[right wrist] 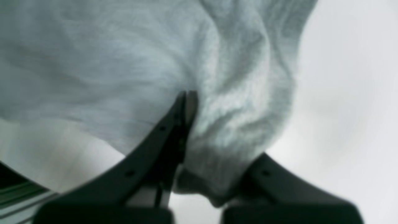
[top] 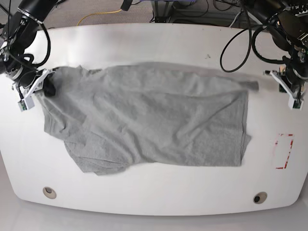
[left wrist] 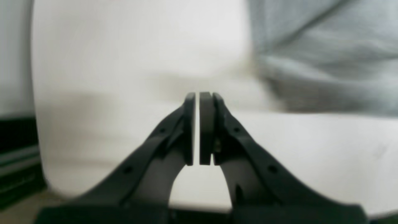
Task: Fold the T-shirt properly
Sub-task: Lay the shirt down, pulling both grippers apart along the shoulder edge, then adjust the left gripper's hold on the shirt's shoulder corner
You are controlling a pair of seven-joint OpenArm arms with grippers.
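The shirt point(top: 149, 118), a soft heather-grey knit, lies spread and rumpled across the smooth white table point(top: 159, 192), plain side up; the right gripper point(right wrist: 189, 102) pinches a bunched fold of cloth at its edge; the left gripper point(left wrist: 199, 96), black plastic, is clenched on nothing, just off the shirt.

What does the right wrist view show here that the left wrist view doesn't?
Only the right wrist view shows the right gripper shut on a bunch of the T-shirt. Only the left wrist view shows the left gripper shut on nothing, over bare table, with the shirt off to one side. Both show grey cloth and white tabletop, blurred.
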